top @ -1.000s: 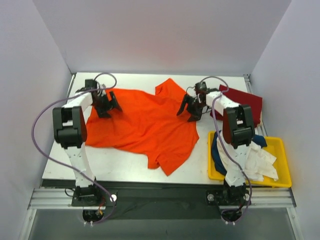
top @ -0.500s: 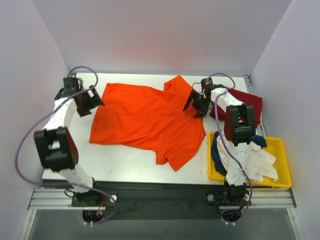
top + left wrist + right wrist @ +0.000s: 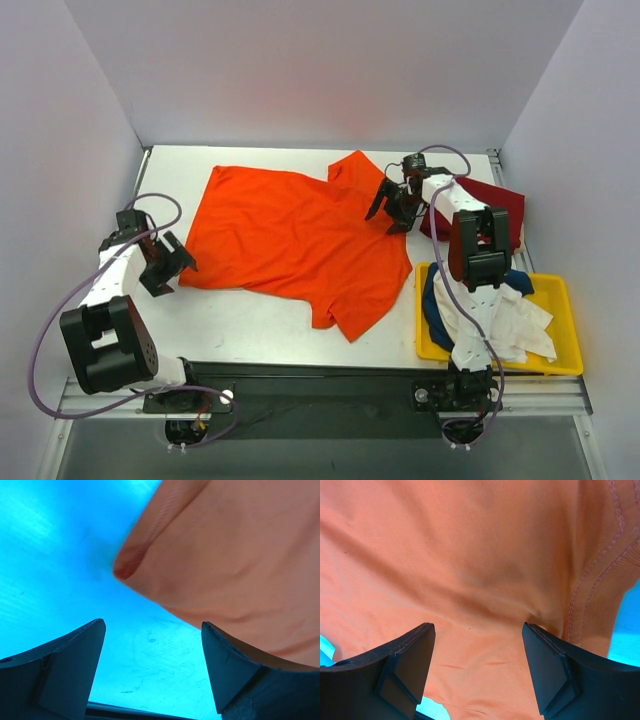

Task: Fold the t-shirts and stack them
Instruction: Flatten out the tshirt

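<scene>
A bright orange t-shirt (image 3: 300, 240) lies spread out, front down, across the middle of the table. My left gripper (image 3: 173, 270) stands open just left of its near left corner, over bare table (image 3: 150, 645); the orange corner (image 3: 225, 555) lies ahead of the fingers. Open too, my right gripper (image 3: 386, 214) hovers low over the shirt's far right part, with orange cloth (image 3: 475, 580) under the gap and a stitched edge (image 3: 600, 580) to the right. A dark red t-shirt (image 3: 492, 205) lies at the back right.
A yellow bin (image 3: 566, 292) at the front right holds a navy t-shirt (image 3: 433, 300) and a white one (image 3: 520, 320). White walls close in the table on the left, back and right.
My left gripper has swung along the orange shirt's left edge toward the front, to the near left corner. The shirt lies flatter. The right gripper barely moved.
</scene>
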`<state>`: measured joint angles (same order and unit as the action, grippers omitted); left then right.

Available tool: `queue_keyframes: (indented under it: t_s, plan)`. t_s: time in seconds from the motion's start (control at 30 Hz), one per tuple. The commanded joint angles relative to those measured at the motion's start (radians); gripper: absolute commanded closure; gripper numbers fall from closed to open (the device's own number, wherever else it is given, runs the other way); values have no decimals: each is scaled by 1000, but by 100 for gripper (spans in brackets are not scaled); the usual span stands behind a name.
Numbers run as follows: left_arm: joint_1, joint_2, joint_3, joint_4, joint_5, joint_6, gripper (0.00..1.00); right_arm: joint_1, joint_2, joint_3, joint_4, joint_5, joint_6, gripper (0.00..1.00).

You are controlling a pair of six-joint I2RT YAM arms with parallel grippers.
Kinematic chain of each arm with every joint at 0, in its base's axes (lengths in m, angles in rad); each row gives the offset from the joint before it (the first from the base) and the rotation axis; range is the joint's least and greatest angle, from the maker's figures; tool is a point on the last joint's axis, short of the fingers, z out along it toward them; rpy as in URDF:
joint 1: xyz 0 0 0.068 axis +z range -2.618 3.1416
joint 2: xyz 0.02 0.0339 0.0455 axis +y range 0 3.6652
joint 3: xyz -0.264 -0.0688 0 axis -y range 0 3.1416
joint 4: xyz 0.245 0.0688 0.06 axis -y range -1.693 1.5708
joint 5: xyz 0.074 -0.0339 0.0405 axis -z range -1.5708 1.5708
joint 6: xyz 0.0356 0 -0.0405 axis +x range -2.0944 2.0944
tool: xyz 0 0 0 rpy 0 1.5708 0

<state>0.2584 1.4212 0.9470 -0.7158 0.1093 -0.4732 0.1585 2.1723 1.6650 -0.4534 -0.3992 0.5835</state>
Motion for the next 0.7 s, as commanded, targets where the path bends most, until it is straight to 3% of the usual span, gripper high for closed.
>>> queue_keyframes:
  t_s: [0.0,0.37,0.67]
  plan:
    - [42,-65,-37,-8,6,-18,13,-1,-9,30,-41,-16,-2,28]
    - [47,-64,-140,68,3,-39,40,-19,-25,-7,-44,-24,-14,29]
    - [51,5,-143,137,-16,-48,43,-31,-34,-17,-45,-33,-24,29]
